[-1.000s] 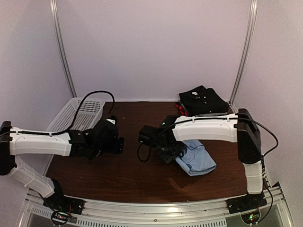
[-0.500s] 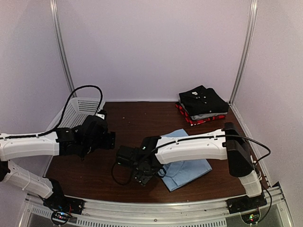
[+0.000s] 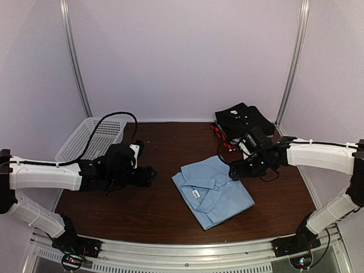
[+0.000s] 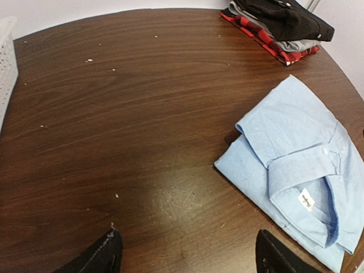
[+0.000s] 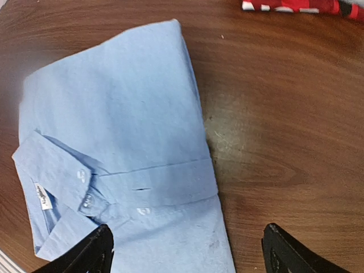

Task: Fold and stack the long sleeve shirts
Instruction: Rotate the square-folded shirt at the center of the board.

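The light blue collared shirt (image 3: 213, 192) lies folded flat on the brown table, collar and label up; it also shows in the left wrist view (image 4: 296, 165) and the right wrist view (image 5: 114, 114). Folded black, grey and red-plaid shirts (image 3: 243, 122) sit stacked at the back right (image 4: 278, 25). My left gripper (image 3: 150, 174) hovers open over bare wood left of the blue shirt (image 4: 187, 259). My right gripper (image 3: 235, 172) is open just above the blue shirt's right edge (image 5: 187, 253), holding nothing.
A white mesh basket (image 3: 94, 139) stands at the back left, its rim just showing in the left wrist view (image 4: 5, 62). Metal frame posts rise at both back corners. A strip of the red-plaid shirt (image 5: 296, 5) edges the right wrist view.
My right gripper opened, let go of the blue shirt and swung from its left side back to its right edge. The shirt now lies flat. The left gripper shifted slightly toward it.
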